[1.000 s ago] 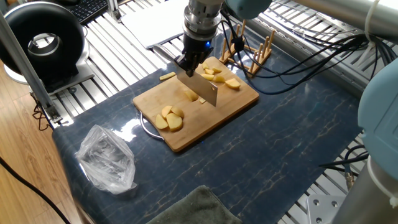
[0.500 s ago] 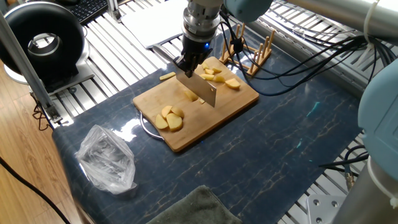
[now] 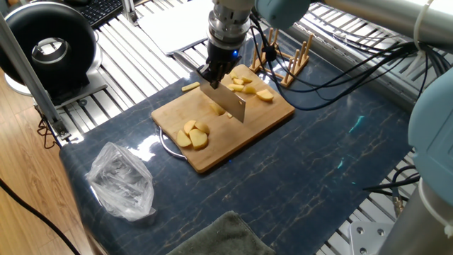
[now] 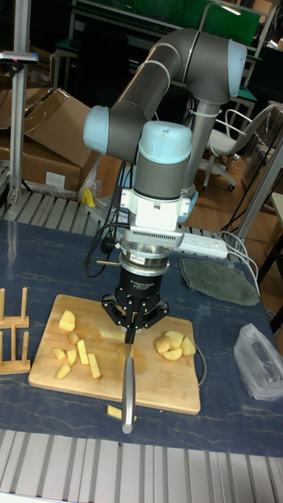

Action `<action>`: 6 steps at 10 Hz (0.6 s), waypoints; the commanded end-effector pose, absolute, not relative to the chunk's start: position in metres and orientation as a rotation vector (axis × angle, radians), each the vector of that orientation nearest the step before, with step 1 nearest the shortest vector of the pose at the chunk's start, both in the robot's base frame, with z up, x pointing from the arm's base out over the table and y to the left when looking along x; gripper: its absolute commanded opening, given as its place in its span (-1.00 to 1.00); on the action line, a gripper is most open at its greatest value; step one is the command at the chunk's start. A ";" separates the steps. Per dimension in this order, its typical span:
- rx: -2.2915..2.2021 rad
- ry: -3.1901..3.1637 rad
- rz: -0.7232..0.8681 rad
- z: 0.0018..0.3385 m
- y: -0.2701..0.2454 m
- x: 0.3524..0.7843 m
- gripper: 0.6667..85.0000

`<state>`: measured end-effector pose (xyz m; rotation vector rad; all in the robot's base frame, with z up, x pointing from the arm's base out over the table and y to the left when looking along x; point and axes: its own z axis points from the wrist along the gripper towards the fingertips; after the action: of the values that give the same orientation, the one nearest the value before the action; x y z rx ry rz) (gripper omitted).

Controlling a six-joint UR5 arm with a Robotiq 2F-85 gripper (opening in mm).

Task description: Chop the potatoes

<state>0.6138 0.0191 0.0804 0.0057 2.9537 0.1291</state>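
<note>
My gripper (image 3: 214, 75) (image 4: 134, 320) is shut on the top of a knife's blade, next to the handle, and the blade stands edge-down over the middle of the bamboo board (image 3: 265, 113) (image 4: 169, 389). One pale-yellow potato piece (image 3: 216, 108) (image 4: 112, 334) lies right by the blade. More of the potatoes lie as rounded chunks (image 3: 192, 134) (image 4: 173, 344) at one end and as wedges and sticks (image 3: 248, 86) (image 4: 77, 354) at the other. One stick (image 3: 190, 87) (image 4: 115, 412) lies off the board on the table.
A wooden rack (image 3: 283, 60) (image 4: 12, 330) stands beside the board. A crumpled plastic bag (image 3: 122, 180) (image 4: 263, 361) and a grey-green cloth (image 3: 219, 237) (image 4: 220, 279) lie on the dark mat. A black round device (image 3: 46, 46) sits at the far left, and cables run behind the arm.
</note>
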 end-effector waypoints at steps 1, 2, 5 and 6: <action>0.007 2.927 0.145 0.075 0.018 0.620 -0.99; 0.007 2.924 0.144 0.074 0.018 0.621 -0.99; 0.004 2.919 0.135 0.074 0.017 0.622 -0.99; 0.002 2.918 0.132 0.074 0.017 0.623 -0.99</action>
<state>0.6205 0.0166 0.0737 -0.0058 2.9266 0.1226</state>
